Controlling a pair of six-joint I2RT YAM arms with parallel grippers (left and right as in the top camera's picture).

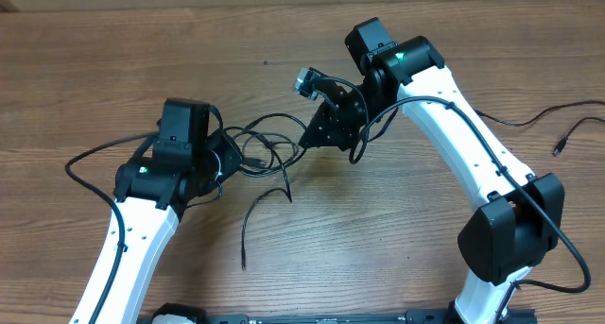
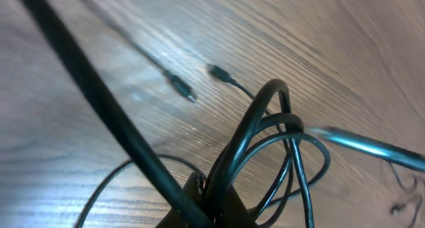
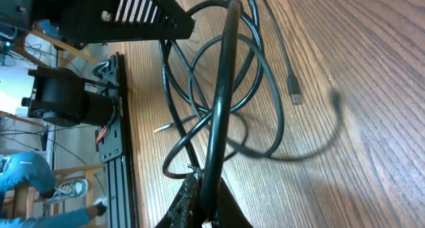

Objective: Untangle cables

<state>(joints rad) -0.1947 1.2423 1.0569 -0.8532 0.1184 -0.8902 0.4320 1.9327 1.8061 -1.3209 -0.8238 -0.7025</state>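
The cables (image 1: 267, 149) are thin black cords looped together, held up above the wooden table between my two arms, with a loose end trailing toward the front (image 1: 248, 231). My left gripper (image 1: 227, 162) is shut on several cable loops; in the left wrist view the cords (image 2: 269, 138) rise from between the fingers (image 2: 216, 205), and two plug ends (image 2: 219, 73) lie beyond. My right gripper (image 1: 307, 140) is shut on a cable strand; the right wrist view shows the cord (image 3: 222, 102) pinched between the fingers (image 3: 206, 205), with loops and a plug end (image 3: 295, 94) beyond.
A separate thin black cord with a plug end (image 1: 560, 146) lies at the table's right edge. The arms' thicker black cables (image 1: 95, 154) hang beside each arm. A black rail (image 3: 116, 135) and the other arm's base show in the right wrist view.
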